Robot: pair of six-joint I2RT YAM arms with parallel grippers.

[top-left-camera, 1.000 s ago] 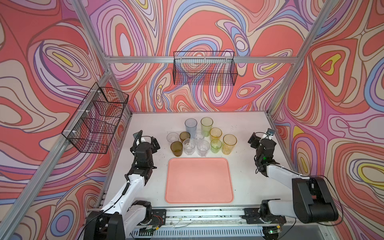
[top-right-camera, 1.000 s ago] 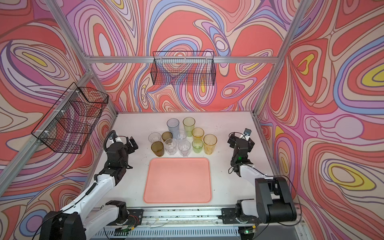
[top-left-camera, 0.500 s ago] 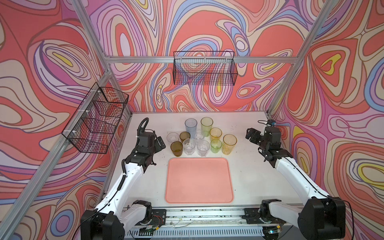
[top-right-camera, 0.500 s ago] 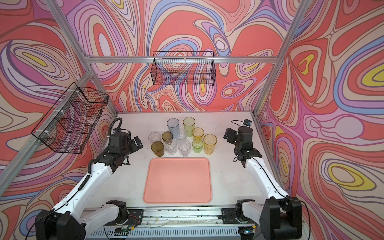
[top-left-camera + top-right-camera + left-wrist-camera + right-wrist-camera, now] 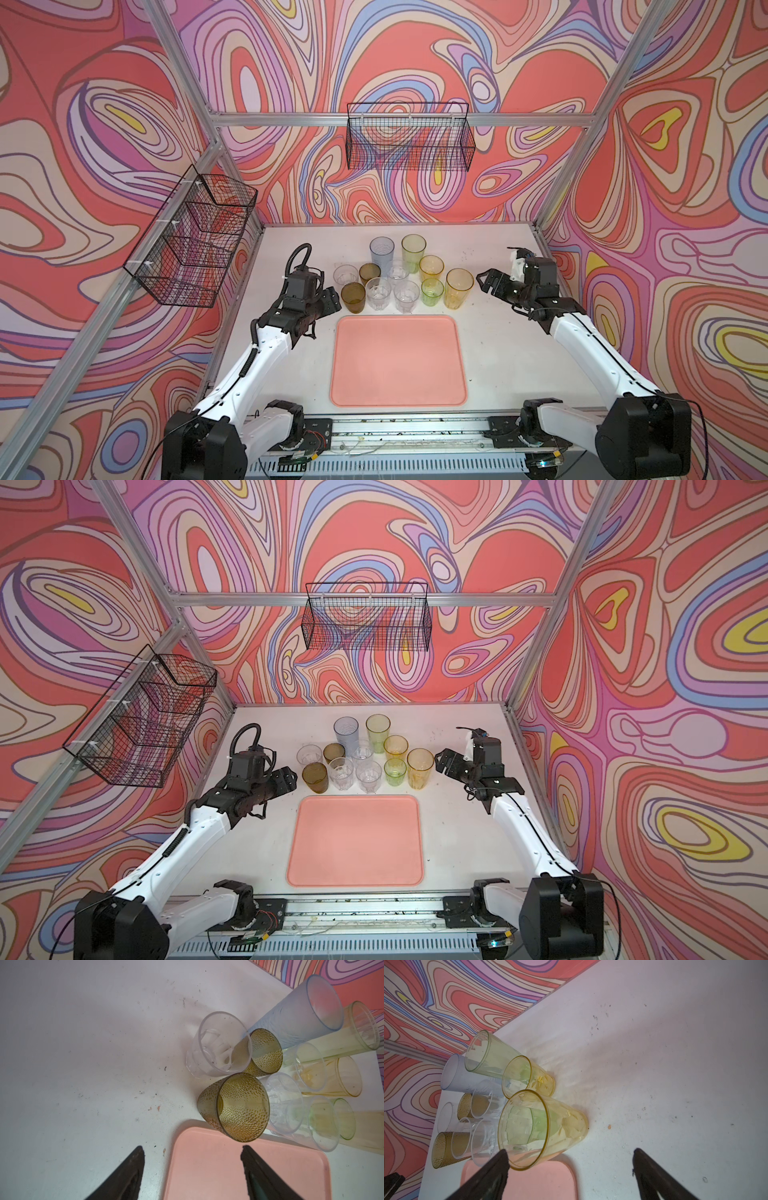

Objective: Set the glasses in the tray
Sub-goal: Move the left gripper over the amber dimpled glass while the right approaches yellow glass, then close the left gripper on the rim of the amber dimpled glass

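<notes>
11 see-through plastic tumblers point(image 5: 405, 295), dimpled brown, faceted clear, green, yellow, frosted blue, stand clustered just beyond the flat, rounded-corner salmon-pink plastic tray point(image 5: 399, 361). Left gripper point(image 5: 332, 301) and right gripper point(image 5: 485, 283) flank them, jaws apart, empty.

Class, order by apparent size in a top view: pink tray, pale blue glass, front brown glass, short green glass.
1. pink tray
2. pale blue glass
3. front brown glass and short green glass: look alike

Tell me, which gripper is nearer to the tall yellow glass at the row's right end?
Right. The right gripper is open, close beside the tall yellow glass, on its outer side. The left gripper is across the cluster, next to the front brown glass.
</notes>
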